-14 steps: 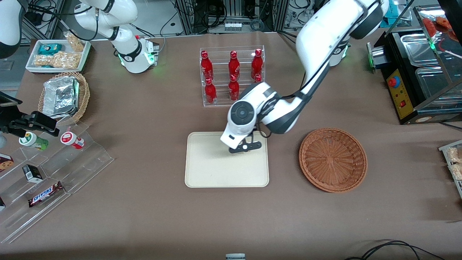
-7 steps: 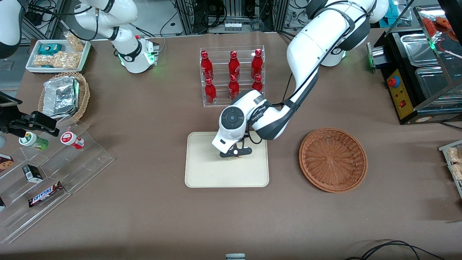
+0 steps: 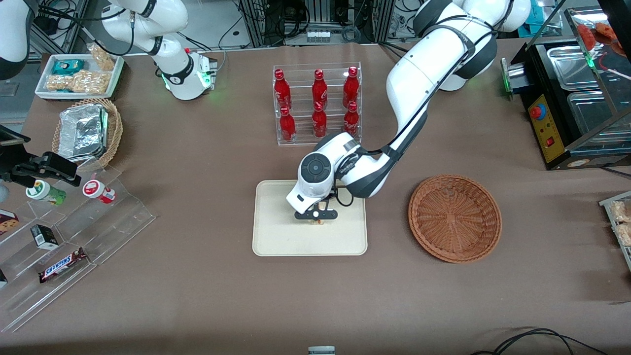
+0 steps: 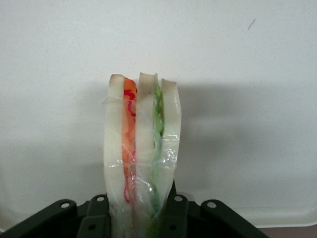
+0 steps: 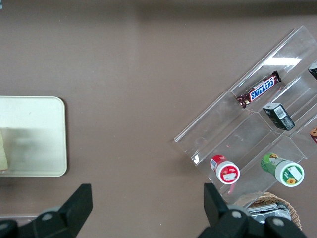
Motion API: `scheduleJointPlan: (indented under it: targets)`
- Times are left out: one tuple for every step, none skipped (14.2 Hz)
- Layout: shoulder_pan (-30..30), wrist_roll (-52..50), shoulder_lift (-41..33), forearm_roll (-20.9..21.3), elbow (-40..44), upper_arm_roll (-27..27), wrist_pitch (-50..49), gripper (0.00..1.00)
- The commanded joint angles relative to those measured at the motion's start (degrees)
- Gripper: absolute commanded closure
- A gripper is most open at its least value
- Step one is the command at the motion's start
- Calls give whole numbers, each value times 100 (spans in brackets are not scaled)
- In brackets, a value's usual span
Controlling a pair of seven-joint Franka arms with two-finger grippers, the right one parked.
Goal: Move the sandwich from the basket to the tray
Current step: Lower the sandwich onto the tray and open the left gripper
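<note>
One sandwich [image 4: 142,153] sits pinched between the fingers [image 4: 174,218] of the gripper [image 3: 316,215], low over the middle of the tray [image 3: 276,236]. Beside the tray, toward the working arm's end, lies the basket [image 3: 454,217]. Farther off stands a rack of red bottles [image 3: 318,104].

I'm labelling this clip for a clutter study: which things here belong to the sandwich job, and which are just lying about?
Job:
- sandwich, shut in the gripper above the tray
- tray
- basket, nothing in it

Lying about:
- red bottles in a clear rack
- foil container in a tan basket
- Snickers bar on the clear stand
- white snack tray
</note>
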Motion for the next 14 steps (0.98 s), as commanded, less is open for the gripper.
scheduleJointPlan:
  targets:
    - [-37, 99, 96, 45, 239, 7, -19, 59]
    - [-37, 73, 96, 45, 239, 7, -19, 54]
    - [-37, 29, 96, 36, 239, 7, -10, 44]
    - [-46, -33, 96, 27, 239, 7, 51, 29]
    - [-46, -277, 79, 36, 239, 7, 147, 25]
    - [-55, -610, 26, 36, 239, 7, 174, 5]
    - [-55, -961, -96, 45, 239, 7, 166, 0]
    - [-29, -1269, -341, 36, 239, 7, 105, 0]
    - [41, -1325, -604, 10, 213, 7, -96, 0]
    - [198, -1316, -920, -130, 195, -19, -455, 0]
    - [383, -1290, -1219, -427, 195, -37, -963, 0]
    - [480, -1238, -1501, -639, 186, -28, -1412, 0]
    - [681, -1011, -1765, -832, 195, -28, -1999, 0]
    - [944, -669, -1941, -1034, 221, -45, -2458, 0]
